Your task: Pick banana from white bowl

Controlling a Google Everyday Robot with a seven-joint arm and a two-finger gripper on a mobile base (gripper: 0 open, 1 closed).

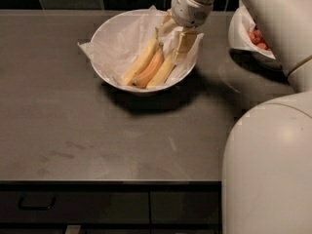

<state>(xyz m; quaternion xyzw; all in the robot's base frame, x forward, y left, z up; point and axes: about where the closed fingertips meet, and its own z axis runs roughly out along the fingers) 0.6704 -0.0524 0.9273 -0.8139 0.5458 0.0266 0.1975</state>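
Dark countertop, far edge: white bowl (paper-lined) holds three bananas. Wanted banana lies rightmost, along the bowl's right wall. Gripper hovers at its upper end, fingers apart.

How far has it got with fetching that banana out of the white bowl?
Done: the approach. The end effector is above the banana in the white bowl. In hand: the grasp. Its fingers are open near the upper end of the banana and not closed on it. Left: closing on the banana and lifting it out. It lies in the bowl on the paper lining.
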